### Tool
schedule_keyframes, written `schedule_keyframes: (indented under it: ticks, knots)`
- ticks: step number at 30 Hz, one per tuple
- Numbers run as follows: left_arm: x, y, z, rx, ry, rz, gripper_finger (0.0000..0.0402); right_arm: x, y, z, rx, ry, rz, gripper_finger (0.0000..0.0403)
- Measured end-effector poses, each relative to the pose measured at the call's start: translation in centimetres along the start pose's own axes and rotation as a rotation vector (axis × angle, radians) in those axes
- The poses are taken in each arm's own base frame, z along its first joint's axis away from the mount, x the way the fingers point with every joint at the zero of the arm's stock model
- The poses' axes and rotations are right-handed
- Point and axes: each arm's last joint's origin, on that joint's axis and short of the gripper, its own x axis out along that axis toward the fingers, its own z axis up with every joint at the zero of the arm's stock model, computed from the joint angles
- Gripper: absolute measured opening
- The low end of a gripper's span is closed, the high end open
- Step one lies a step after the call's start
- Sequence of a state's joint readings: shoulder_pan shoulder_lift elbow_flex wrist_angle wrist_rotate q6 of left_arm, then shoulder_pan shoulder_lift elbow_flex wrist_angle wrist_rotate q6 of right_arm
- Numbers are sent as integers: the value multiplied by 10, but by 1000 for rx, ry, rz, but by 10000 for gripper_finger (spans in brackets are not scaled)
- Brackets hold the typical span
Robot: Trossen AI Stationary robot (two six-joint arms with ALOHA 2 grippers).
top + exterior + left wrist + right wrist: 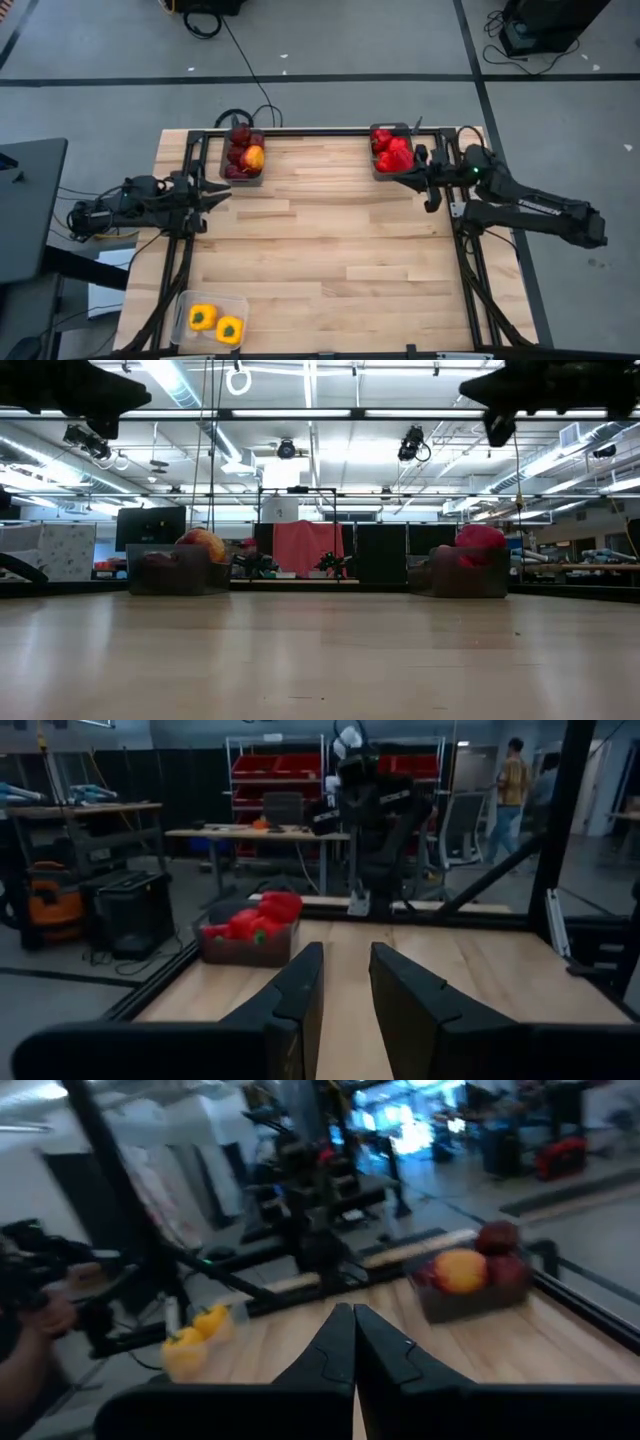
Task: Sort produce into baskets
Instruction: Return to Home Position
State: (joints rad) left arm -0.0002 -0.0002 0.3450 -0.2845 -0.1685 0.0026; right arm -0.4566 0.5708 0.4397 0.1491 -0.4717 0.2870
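Your tabletop [330, 270] has a wide run of bare planks across the middle, from the left side edge to the right one, and all the way down to the near right corner. So that's your open room.

Both arms are raised well above the wood and reach inward from the side edges. The left arm [130, 205] comes in over the left edge, and the left gripper [222, 194] sits near the front end of the left dark bin [243, 182]. Its fingers [300, 985] are parted by a narrow gap and hold nothing. The right arm [530, 205] mirrors it. The right gripper [388, 176] is near the front end of the right dark bin [372, 150], with its fingers [335, 1345] pressed together and empty.

Both dark bins hug the back edge, well apart from each other. The clear bin [186, 305] is tucked into the near left corner.

The red peppers [393, 152] are heaped in the right dark bin. The maroon apples [237, 155] and the orange-red apple [254, 157] are in the left one. Two yellow peppers [203, 318] lie in the clear bin.
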Motion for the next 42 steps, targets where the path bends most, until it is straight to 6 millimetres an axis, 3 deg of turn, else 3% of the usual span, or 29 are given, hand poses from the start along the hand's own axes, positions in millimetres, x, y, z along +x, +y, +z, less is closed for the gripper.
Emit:
schedule_keyframes:
  ticks: [4,9,14,30,35,42]
  knots:
    - [1,0,-3,6,17,17,90,-11,14,-8,-2,-44,-84,7]
    - [6,-1,-14,-26,24,20,90,-8,25,-45,10,-213,13,7]
    - [9,-1,-19,-29,28,23,90,-8,25,-75,26,-117,-14,7]
    - [3,1,-11,-62,61,46,90,-46,24,-82,9,-71,-9,7]
    - [5,0,-14,-80,51,44,90,-46,23,-84,10,-50,-29,7]
    - [14,-2,-33,-130,44,25,90,-41,18,-95,53,-85,-40,7]
